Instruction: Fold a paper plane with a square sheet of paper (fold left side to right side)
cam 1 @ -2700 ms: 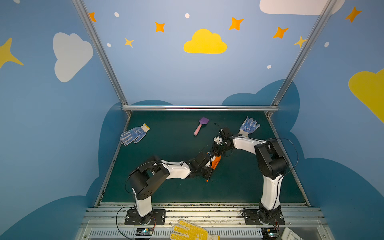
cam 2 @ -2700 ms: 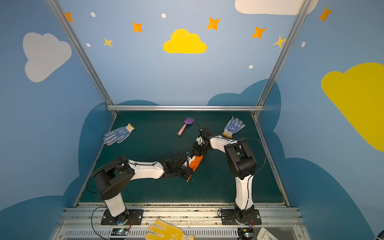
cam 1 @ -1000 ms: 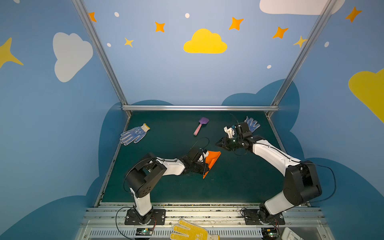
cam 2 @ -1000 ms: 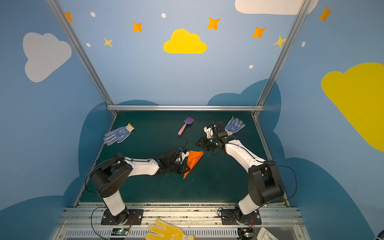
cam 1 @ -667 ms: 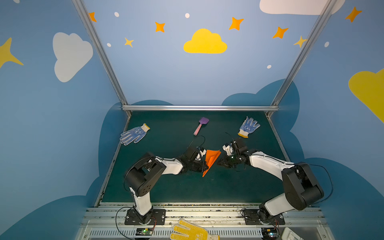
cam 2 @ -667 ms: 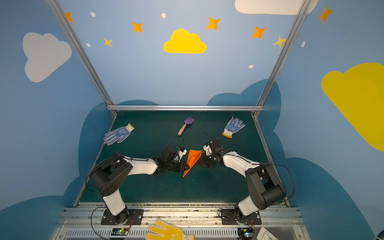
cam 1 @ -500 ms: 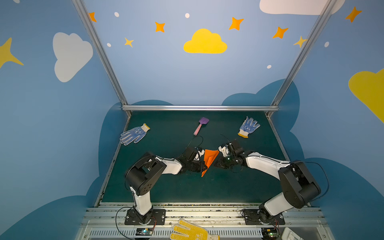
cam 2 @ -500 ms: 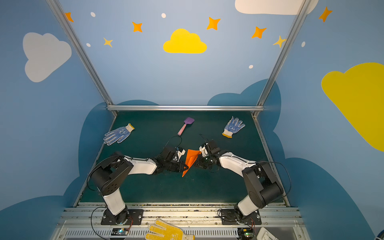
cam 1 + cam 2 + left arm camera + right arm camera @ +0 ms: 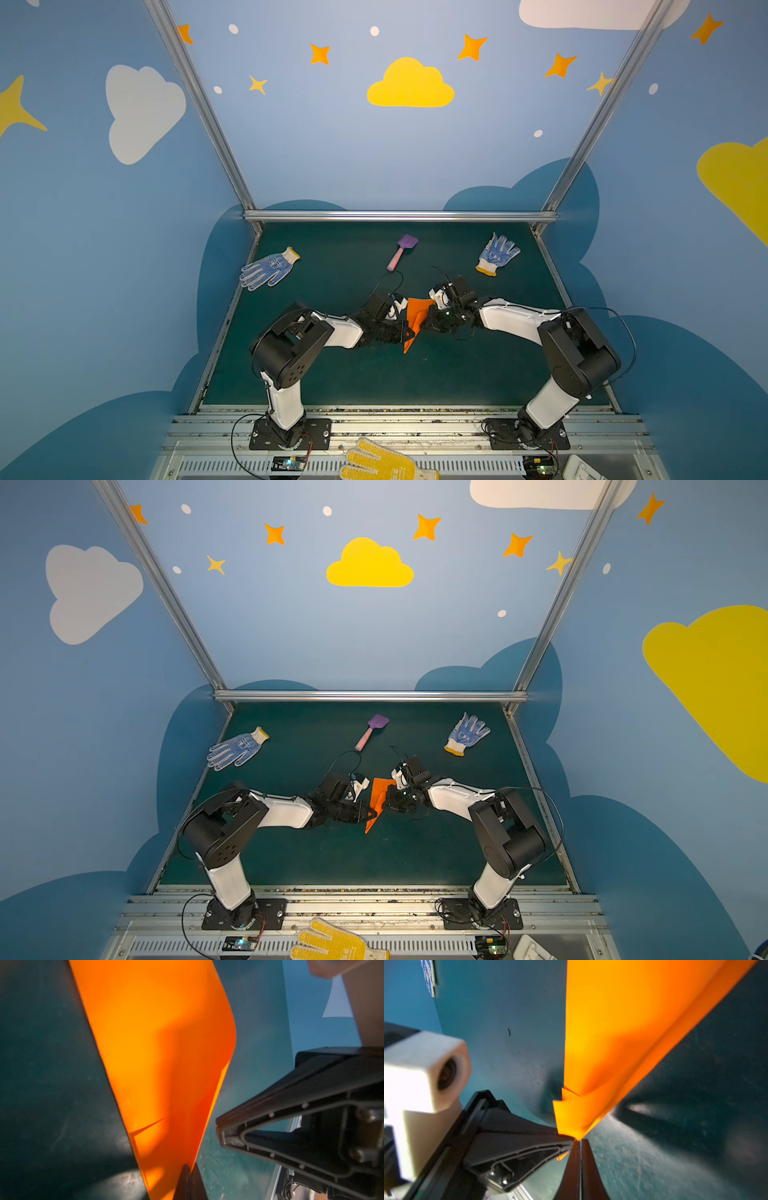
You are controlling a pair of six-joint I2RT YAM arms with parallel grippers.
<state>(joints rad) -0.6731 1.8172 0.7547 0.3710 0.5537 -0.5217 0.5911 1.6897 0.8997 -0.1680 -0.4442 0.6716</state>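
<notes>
The square sheet of paper is bright orange and folded into a narrow pointed shape like a paper plane. It lies on the middle of the green mat, tip towards the front. My left gripper is shut on its lower left edge; in the left wrist view the jaws pinch the paper. My right gripper is shut but empty near the opposite side; in the right wrist view its jaws point at the layered corner of the paper.
A purple-headed pink spatula lies behind the grippers. Blue-dotted gloves lie at the back left and back right of the mat. A yellow dotted glove rests on the front rail.
My right arm swung in from the back right to the paper, and its shut gripper came close to the paper's right side. The left gripper kept its hold and drew the paper slightly back.
</notes>
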